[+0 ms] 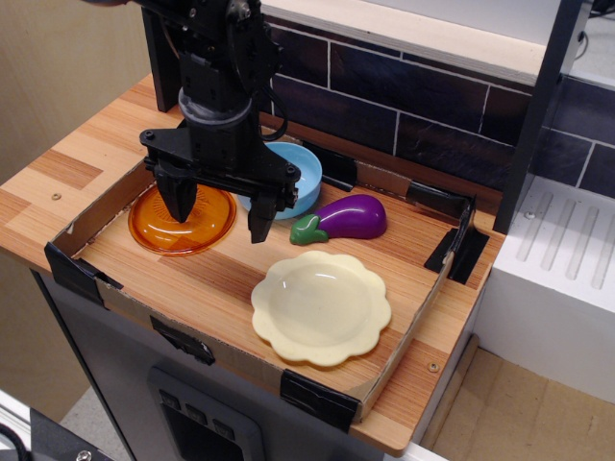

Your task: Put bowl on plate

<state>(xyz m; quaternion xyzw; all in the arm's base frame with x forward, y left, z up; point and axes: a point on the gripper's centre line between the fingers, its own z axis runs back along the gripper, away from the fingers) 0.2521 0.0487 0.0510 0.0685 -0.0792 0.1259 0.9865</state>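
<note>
— While I hold the arm where it is, read me the items, starting with the tool.

— Item one: gripper [221, 213], black, fingers spread wide apart and pointing down, nothing between them. Its left-hand fingertip in my view hangs over the orange dish [183, 220]; the other hangs just in front of the bowl [287, 179].

— And the bowl?

— Item two: light blue, upright, toward the table's back edge, directly behind the gripper and partly hidden by it. I cannot tell whether the finger touches its rim.

— The plate?

— Item three: plate [322, 307], pale cream, scalloped rim, lying flat near the front edge, toward the front right corner, well apart from the gripper.

— Others?

— Item four: toy eggplant [343, 219], purple with a green cap, between bowl and plate, just beside the bowl. All within a low cardboard tray [96, 213] on the wooden table [58, 168].
</note>
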